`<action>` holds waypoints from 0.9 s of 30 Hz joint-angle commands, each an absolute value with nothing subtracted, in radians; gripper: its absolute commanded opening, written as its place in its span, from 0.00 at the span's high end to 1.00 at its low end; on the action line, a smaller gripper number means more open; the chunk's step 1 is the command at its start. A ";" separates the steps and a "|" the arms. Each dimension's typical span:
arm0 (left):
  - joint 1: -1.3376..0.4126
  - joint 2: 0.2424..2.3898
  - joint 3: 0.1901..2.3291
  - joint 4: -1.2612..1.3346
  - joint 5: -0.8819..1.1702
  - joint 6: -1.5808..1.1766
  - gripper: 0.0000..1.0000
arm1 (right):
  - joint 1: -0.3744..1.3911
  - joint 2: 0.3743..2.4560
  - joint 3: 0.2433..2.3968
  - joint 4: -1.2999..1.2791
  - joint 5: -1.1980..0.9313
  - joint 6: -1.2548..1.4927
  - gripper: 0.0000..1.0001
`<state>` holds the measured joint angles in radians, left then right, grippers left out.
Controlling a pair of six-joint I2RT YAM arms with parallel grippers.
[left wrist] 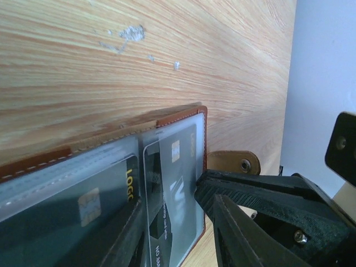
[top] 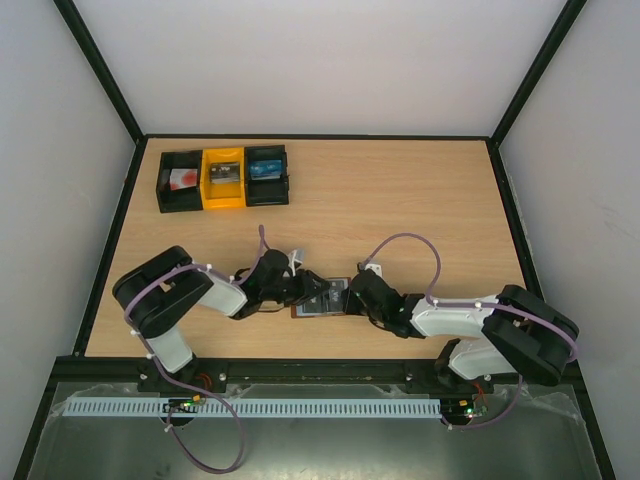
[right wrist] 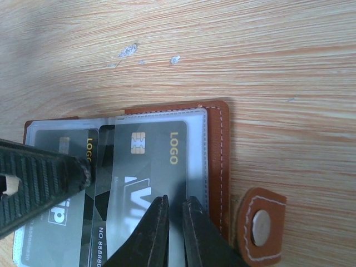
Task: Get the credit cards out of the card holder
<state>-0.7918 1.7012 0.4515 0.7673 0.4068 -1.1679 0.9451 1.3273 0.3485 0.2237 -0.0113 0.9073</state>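
Observation:
The card holder [top: 322,297] lies open on the table, brown leather [right wrist: 218,167] with clear sleeves. Two dark credit cards with gold lettering sit inside the sleeves: one on the left [right wrist: 61,219], one on the right [right wrist: 150,161]. My right gripper [right wrist: 176,199] is shut, its tips resting on the sleeve at the right card's right edge. My left gripper [left wrist: 177,214] is open and reaches over the left card. One of its fingers [right wrist: 50,178] presses at the seam between the cards. In the top view the left gripper [top: 303,291] and the right gripper [top: 347,297] meet over the holder.
The holder's snap tab [right wrist: 260,225] sticks out on the wood to the right. Three small bins stand at the back left: black [top: 180,180], yellow [top: 223,178], black [top: 267,174]. Black frame rails border the table.

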 commanded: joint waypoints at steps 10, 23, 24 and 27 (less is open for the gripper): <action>-0.816 1.712 0.462 0.723 0.325 -1.171 0.66 | 0.950 1.382 0.314 0.193 -0.009 0.923 0.94; -0.818 1.658 0.491 0.575 0.278 -1.114 0.63 | 0.951 1.391 0.310 0.195 -0.005 0.929 0.98; -0.818 1.650 0.491 0.567 0.275 -1.113 0.63 | 0.951 1.390 0.310 0.195 -0.005 0.929 0.98; -0.818 1.624 0.502 0.516 0.258 -1.100 0.63 | 0.951 1.394 0.310 0.198 -0.008 0.930 0.98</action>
<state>-0.8143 1.6615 0.4885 0.6388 0.3080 -1.1416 0.9451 1.3609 0.3443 0.2771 -0.0113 0.9245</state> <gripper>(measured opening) 0.372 0.022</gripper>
